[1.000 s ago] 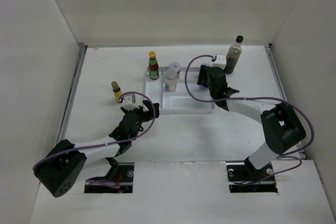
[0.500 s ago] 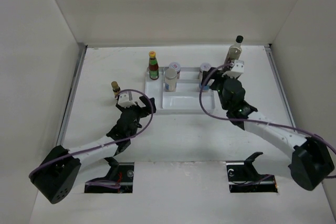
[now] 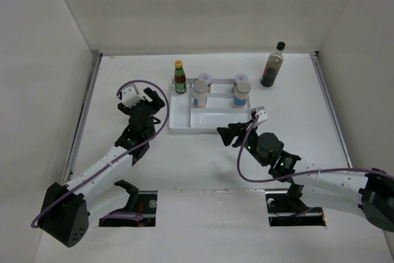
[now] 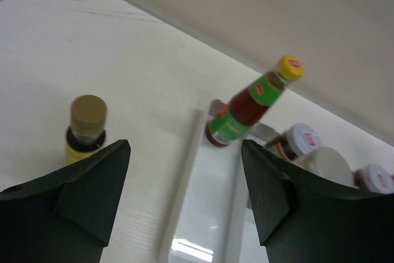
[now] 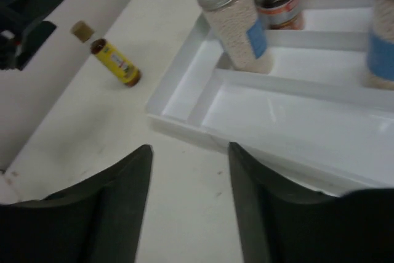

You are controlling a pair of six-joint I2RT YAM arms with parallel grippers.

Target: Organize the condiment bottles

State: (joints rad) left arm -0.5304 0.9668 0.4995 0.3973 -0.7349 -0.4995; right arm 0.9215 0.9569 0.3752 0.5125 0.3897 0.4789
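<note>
Top external is showing my right gripper (image 3: 225, 135) backing off, jaws apart and empty, leaving the white shaker (image 3: 241, 94) standing in the tray (image 3: 209, 119). My left gripper (image 4: 184, 149), also apart, is nearing the small yellow-brown bottle (image 4: 86, 129) on the table.

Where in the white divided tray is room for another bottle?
In the white divided tray, the front compartment, between divider and near rim, is bare. Its back is crowded: red yellow-capped sauce bottle, two white shakers, two white-lidded jars.

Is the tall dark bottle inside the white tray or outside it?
Outside. The tall dark bottle stands on the table, right of the white tray.
</note>
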